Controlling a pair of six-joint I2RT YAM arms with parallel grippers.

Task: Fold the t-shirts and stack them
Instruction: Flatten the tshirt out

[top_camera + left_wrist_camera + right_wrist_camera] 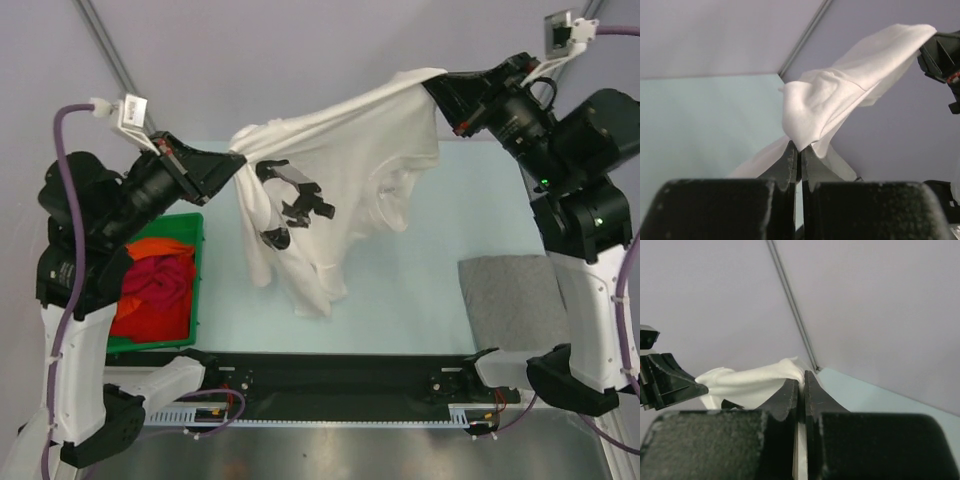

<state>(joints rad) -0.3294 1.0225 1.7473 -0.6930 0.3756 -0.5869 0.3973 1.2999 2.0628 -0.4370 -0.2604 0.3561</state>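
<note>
The left gripper [238,160] and right gripper [432,82] each clench the white t-shirt [370,150], its taut edge running 8 to 2 o'clock between them. The rest droops toward the desk [420,290].

Place: a robotics lab work cell.
Enclosure: plain lilac panels [300,60] walled the bench at 12 o'clock, a metal strut [108,50] at 11.
Mounting: a black rail [340,385] at 6 o'clock carried the left arm [75,340] and right arm [590,290], with purple cabling [63,140] exposed.
Surface: a pale-blue table [440,300].
</note>
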